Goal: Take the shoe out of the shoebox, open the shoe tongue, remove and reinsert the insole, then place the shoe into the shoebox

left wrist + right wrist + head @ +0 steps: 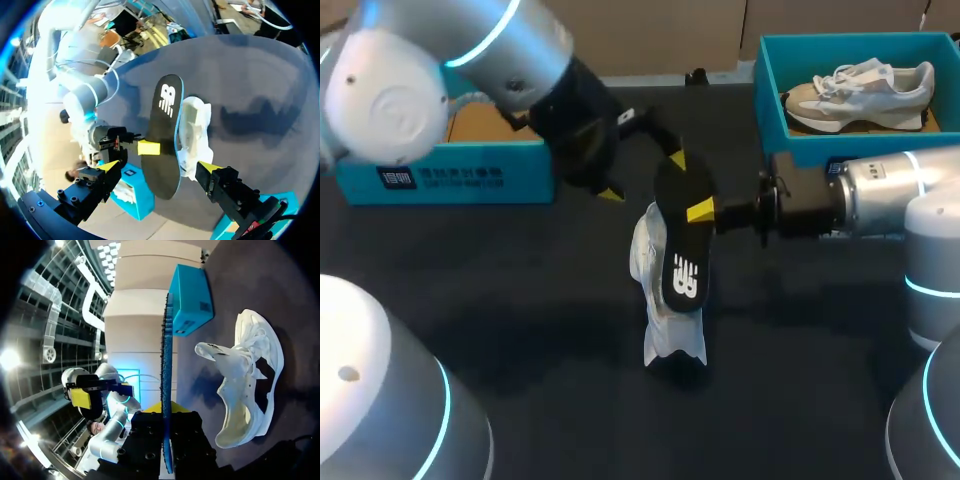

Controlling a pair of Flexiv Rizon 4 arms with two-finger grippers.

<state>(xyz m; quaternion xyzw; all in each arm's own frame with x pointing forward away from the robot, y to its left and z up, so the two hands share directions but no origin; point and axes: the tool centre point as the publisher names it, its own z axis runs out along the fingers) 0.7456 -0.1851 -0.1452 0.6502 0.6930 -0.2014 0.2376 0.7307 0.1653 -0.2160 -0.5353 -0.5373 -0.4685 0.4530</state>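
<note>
In the head view, a black foam insole (682, 240) is held above the dark table (520, 330) by the right gripper (692, 212), whose yellow-tipped fingers are closed on the insole's upper end from both sides. The insole hangs tilted over a white mesh shoe (660, 300), which rests on the table just beneath it. The left gripper (643, 177) is placed just beyond the insole's upper end, with its fingers spread wide and nothing gripped. A teal cardboard shoebox (440, 175) is seen behind the left arm, and a second teal shoebox (767, 90), holding a grey and white sneaker (860, 95), stands behind the right arm. In the left wrist view, the left gripper (159, 166) is shown wide open, the near end of the insole (162, 135) lying between its fingers without being touched by them; the right gripper (145, 147) is seen clamped on the insole's edge, and the shoe (195, 130) lies on the table just beside the insole. In the right wrist view, the insole (166, 365) is seen edge-on, pinched in the right gripper (166, 425), with the shoe (250, 390) beside it on the table, its tongue standing out from the opening. The teal cardboard shoebox (190, 300) and the left gripper (95, 392) are seen farther ahead.
</note>
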